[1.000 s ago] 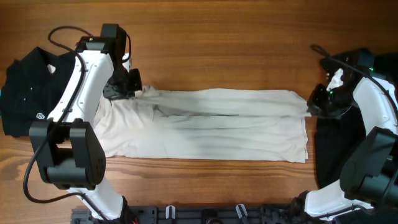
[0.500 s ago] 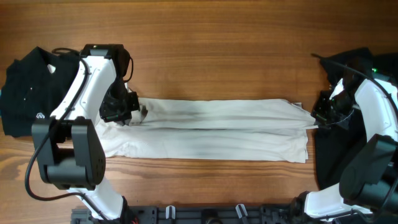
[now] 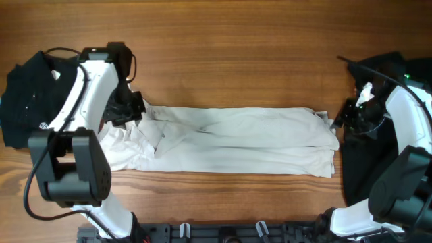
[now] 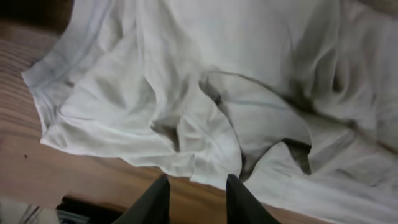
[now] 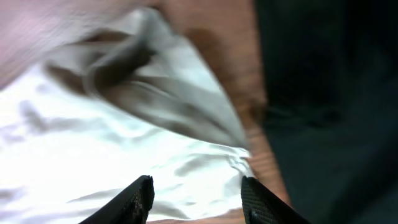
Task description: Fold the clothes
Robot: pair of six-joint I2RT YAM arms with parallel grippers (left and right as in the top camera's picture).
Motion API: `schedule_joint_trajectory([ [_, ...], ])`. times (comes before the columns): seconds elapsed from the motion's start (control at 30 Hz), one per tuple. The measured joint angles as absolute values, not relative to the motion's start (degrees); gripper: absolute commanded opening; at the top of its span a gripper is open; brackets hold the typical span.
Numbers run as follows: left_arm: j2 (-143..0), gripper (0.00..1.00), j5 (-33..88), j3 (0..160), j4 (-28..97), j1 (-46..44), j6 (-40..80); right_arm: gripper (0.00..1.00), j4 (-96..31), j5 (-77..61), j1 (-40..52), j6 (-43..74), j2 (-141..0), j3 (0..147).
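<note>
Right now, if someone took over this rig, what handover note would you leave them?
Left gripper: jaws open, empty, over the bunched left end of the cream T-shirt.
Right gripper: jaws open, empty, at the shirt's right end.
Shirt lies as a long band across the table; black garment with logo far left, second black garment far right.
Done: lengthwise fold, apparently.
Left: smooth the left end, fold crosswise, then probably the black garments.

We see the overhead view evenly lit and sharp, the right wrist view blurred, its cream T-shirt [image 5: 93, 143] glaring white.
</note>
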State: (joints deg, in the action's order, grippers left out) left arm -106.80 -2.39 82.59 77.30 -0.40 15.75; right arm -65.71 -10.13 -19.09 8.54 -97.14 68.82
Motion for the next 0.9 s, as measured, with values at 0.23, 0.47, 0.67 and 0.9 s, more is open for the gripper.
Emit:
schedule_joint_trajectory([
  [0.23,-106.0,0.43,9.5,79.4,67.6,-0.9,9.3,0.6,-60.5,-25.5,-19.1,1.9,-88.7,68.8],
  [0.47,-106.0,0.37,15.0,70.5,64.5,-7.7,3.6,0.62,-60.1,-28.1,-19.1,1.2,-85.2,68.8],
  [0.67,-105.9,0.09,15.5,66.3,56.3,-8.7,2.5,0.62,-59.9,-28.3,-19.1,1.2,-85.2,68.8],
  [0.9,-105.8,0.04,16.1,66.3,57.5,-8.7,2.2,0.62,-59.9,-28.3,-19.1,1.2,-85.2,68.8],
])
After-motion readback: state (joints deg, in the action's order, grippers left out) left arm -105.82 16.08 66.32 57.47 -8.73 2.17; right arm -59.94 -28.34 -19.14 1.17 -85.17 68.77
